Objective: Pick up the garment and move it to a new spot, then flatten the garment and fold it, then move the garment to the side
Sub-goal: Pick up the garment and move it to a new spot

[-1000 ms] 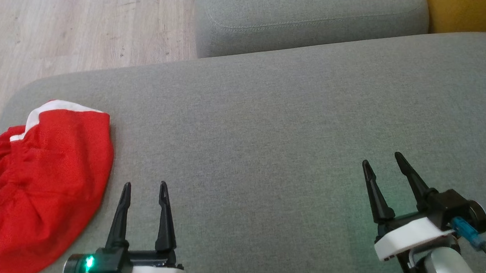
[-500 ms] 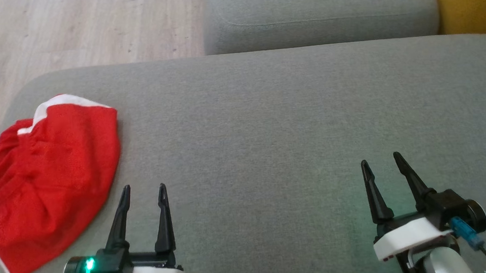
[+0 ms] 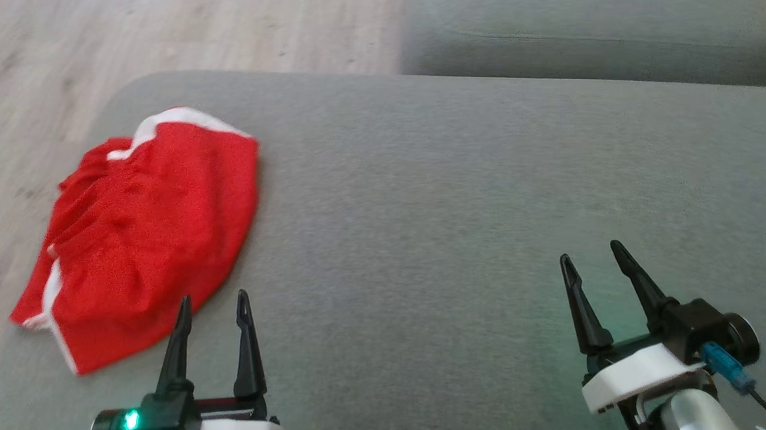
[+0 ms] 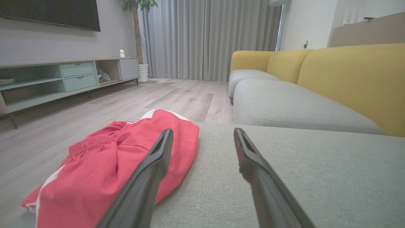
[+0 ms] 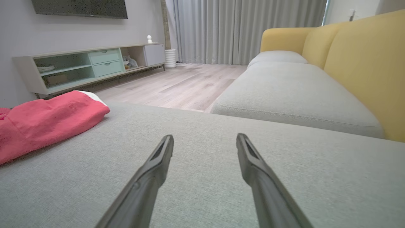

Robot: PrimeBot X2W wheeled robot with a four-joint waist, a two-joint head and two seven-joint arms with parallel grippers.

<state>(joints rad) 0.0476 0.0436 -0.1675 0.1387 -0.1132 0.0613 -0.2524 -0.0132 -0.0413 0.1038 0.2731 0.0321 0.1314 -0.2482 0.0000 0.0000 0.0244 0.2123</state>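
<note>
Red shorts (image 3: 151,236) with white trim lay bunched up at the left end of the grey sofa seat (image 3: 455,204), close to its edge. The left gripper (image 3: 214,298) was spread wide and held nothing, with its tips close by the near edge of the shorts. The right gripper (image 3: 588,250) was spread and empty too, well apart from them. The cloth looked thin, soft and light, so it would likely flop and sag when lifted. The puckered waistband looked like a good place to pinch.
</note>
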